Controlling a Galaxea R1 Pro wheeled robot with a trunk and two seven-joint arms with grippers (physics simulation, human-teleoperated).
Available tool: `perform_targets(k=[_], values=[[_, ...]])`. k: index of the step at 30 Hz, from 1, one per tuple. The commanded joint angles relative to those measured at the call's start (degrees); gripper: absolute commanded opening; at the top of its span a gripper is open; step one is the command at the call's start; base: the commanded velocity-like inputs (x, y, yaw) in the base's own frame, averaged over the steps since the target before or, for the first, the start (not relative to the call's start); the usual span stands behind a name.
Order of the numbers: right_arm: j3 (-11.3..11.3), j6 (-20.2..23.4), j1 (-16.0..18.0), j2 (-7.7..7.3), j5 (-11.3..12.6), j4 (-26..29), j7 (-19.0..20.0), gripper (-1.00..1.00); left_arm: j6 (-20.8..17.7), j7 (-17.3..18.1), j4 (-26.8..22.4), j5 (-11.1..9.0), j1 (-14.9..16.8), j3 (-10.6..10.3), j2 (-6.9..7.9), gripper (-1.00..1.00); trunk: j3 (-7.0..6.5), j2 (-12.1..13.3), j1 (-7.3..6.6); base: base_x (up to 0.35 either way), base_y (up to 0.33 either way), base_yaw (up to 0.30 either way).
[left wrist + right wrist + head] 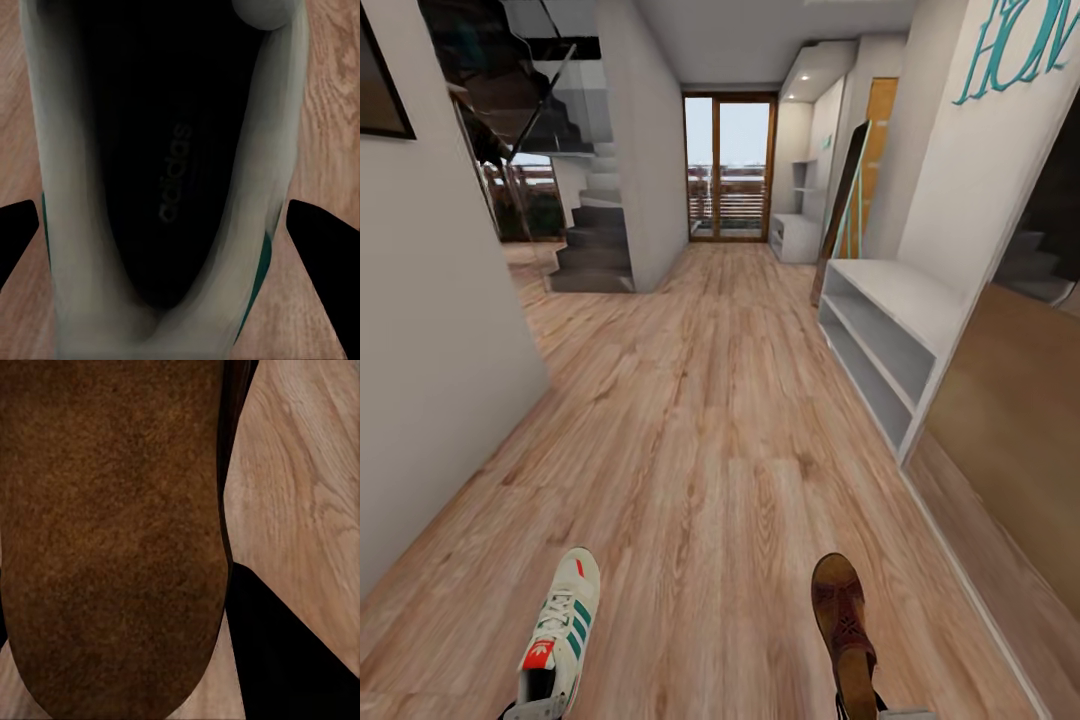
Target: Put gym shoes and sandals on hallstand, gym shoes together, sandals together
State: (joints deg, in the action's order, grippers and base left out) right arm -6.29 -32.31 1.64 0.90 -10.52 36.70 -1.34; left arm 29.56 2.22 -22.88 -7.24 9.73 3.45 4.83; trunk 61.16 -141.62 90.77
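Between the left pincer's [180, 232] fingers [319, 236] sits a gym shoe [565, 625], gripped above the corridor floor [700, 450]; the right pincer [135, 660] grips a sandal [845, 625]. Ahead and rightward stands the shoe rack [895, 330].

left fingers [19, 232]: black, wedge-shaped | right finger [292, 652]: black, angular, plain

Left claw [176, 232] and right claw [150, 607] each clamp a shoe's heel.
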Motion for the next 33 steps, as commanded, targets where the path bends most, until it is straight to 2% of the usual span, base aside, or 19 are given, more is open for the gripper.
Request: perform_targets(k=[1, 7, 9, 16, 17, 33], values=[[-0.3, -0.2, 0.0, 0.07, -0.4, 0.0, 0.0, -1.00, 0.1, 0.2, 0.0, -0.5, 0.0, 0.0, 0.01, -1.00, 0.05, 0.0, 0.02, 0.334, 0.000, 0.000], [-0.3, -0.3, 0.0, 0.00, -0.3, 0.2, -0.1, -1.00, 0.4, 0.2, 0.8, -0.5, 0.0, 0.0, 0.01, -1.00, 0.05, 0.0, 0.02, 0.334, 0.000, 0.000], [-0.3, -0.3, 0.0, 0.03, -0.3, 0.3, -0.1, -1.00, 1.6, 0.2, 1.4, -0.6, 0.0, 0.0, 0.01, -1.00, 0.05, 0.0, 0.02, 0.334, 0.000, 0.000], [-0.4, -0.2, 0.0, -0.14, -0.4, 0.2, -0.1, -1.00, 12.2, 0.2, 6.5, -0.5, 0.0, 0.0, 0.01, -1.00, 0.05, 0.0, 0.02, 0.334, 0.000, 0.000], [-0.4, -0.2, 0.0, -0.16, -0.4, 0.2, -0.1, -1.00, 12.7, 0.2, 6.8, -0.5, 0.0, 0.0, 0.01, -1.00, 0.05, 0.0, 0.02, 0.335, 0.000, 0.000], [-0.3, -0.1, 0.0, -0.17, -0.4, 0.0, 0.0, -1.00, 13.7, 0.2, 7.4, -0.5, 0.0, 0.1, -0.05, -1.00, 0.05, 0.0, 0.02, 0.336, 0.000, 0.000]])
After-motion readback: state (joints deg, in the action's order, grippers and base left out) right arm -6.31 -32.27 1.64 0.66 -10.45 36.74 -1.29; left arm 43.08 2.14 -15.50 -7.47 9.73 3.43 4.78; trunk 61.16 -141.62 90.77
